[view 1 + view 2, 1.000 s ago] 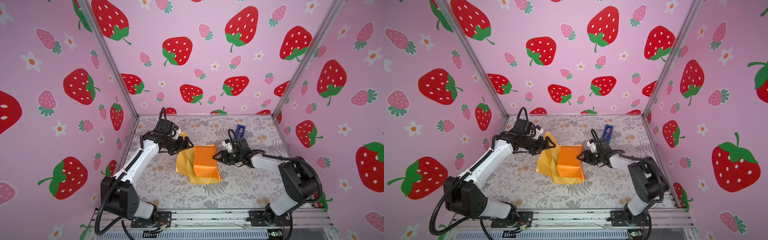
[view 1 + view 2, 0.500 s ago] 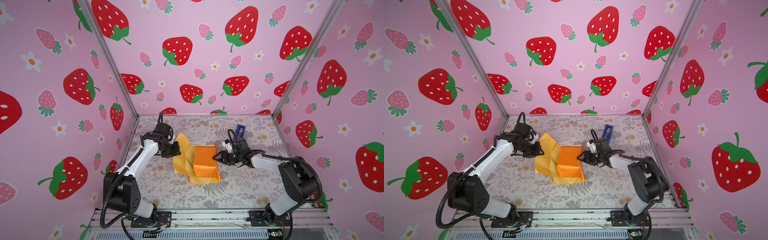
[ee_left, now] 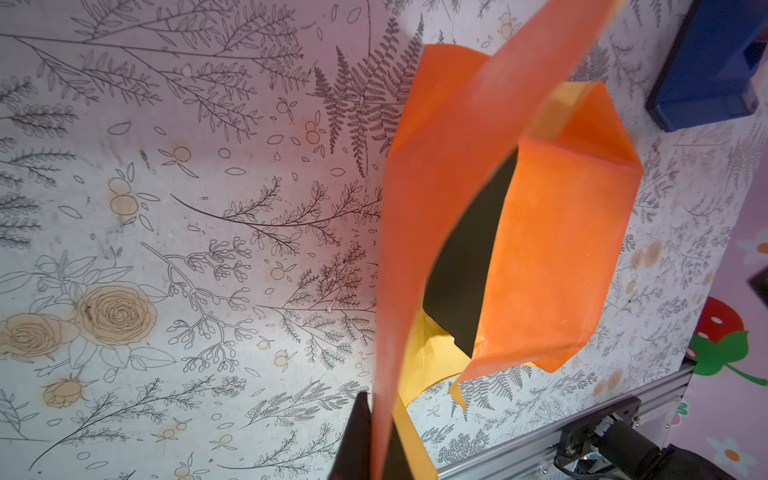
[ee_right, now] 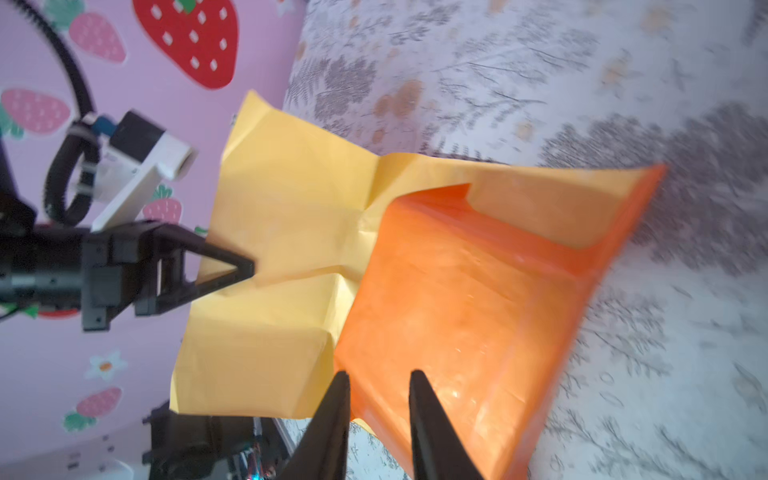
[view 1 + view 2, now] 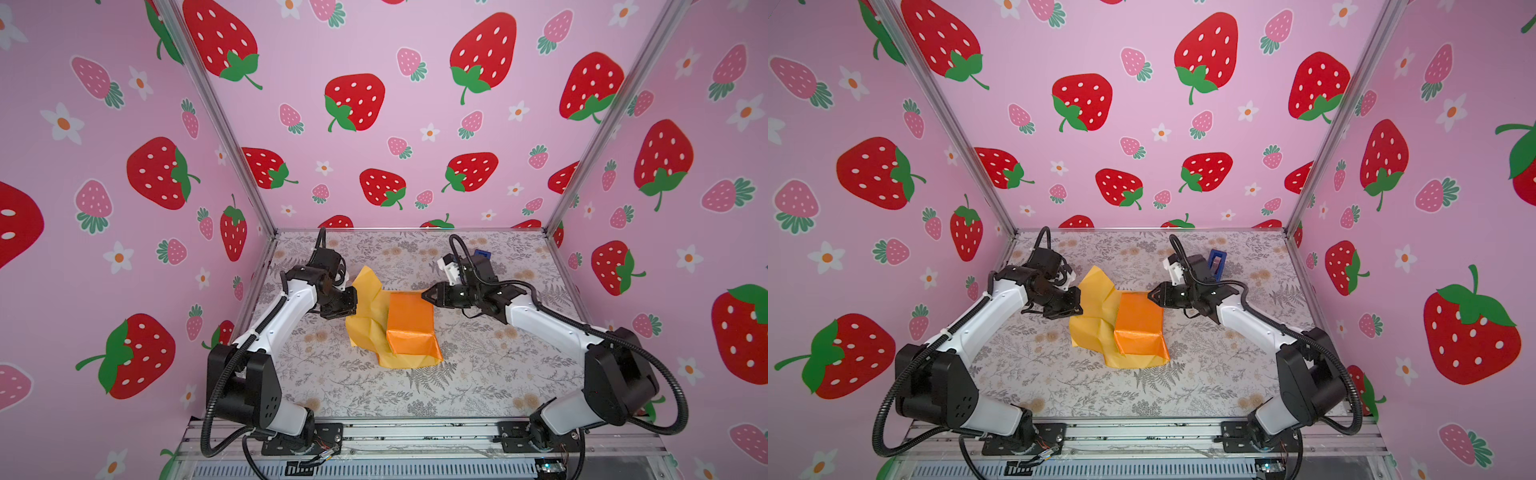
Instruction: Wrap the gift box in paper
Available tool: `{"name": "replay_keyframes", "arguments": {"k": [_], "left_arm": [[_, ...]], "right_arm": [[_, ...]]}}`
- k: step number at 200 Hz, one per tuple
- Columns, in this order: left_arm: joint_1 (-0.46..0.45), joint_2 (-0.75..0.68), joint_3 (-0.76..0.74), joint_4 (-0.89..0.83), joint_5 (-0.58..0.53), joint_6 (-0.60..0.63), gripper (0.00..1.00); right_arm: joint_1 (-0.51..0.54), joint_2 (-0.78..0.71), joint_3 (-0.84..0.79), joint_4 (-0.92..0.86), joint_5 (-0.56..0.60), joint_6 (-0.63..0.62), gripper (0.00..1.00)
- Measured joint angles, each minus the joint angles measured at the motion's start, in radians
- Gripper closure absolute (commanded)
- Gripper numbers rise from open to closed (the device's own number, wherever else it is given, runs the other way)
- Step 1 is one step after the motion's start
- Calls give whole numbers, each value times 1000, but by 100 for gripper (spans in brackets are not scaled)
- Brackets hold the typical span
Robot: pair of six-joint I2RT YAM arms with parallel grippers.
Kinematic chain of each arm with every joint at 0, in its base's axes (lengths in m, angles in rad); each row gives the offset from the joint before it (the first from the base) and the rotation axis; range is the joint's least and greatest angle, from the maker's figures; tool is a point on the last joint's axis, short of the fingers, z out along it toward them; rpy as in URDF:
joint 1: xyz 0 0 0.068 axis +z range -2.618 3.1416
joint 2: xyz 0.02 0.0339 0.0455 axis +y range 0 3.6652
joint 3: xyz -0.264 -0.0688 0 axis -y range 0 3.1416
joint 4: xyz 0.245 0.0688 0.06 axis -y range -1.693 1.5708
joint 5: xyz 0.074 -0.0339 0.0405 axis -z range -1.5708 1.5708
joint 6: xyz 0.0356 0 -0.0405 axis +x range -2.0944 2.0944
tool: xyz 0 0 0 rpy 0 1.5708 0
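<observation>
While left fingers (image 4: 216, 251) are clenching creased yellow-orange paper (image 4: 291, 216), right fingers (image 4: 336, 419) hovering parted, pulling it taut over the matte black box (image 3: 465, 270) is looking wisest.

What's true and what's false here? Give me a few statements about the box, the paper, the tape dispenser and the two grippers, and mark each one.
1. The left gripper pinches a pale yellow flap of the paper. True.
2. The gift box lies bare beside the paper. False: glossy orange paper is folded over it, and only a black strip of the box shows in the left wrist view.
3. The blue tape dispenser stands at the back of the table, behind the right arm. True.
4. The right gripper holds the tape dispenser. False: its fingertips stand slightly apart at the orange-covered box, away from the dispenser.
</observation>
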Motion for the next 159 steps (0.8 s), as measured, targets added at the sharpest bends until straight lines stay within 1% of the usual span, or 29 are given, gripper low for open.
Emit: {"name": "replay_keyframes", "arguments": {"k": [15,39,63,78,110,145,159], "left_arm": [[15,0,-18,3,1,8,99],[45,0,-50,13,11,10,100],[70,0,-76,23,39,10,100],[78,-2,-83,34,56,10,100],[91,-8,-98,56,94,9,100],[103,-17,-102,64,128,6,100],[103,-19,-102,66,138,6,100]], "right_arm": [[65,61,87,-11,17,-6,87],[157,186,201,-32,50,-11,92],[224,315,311,-64,79,-12,96],[254,384,370,-82,106,-14,98],[307,515,499,-132,150,-27,99],[344,633,624,-197,211,-43,100],[354,666,647,-217,235,-51,100]]}}
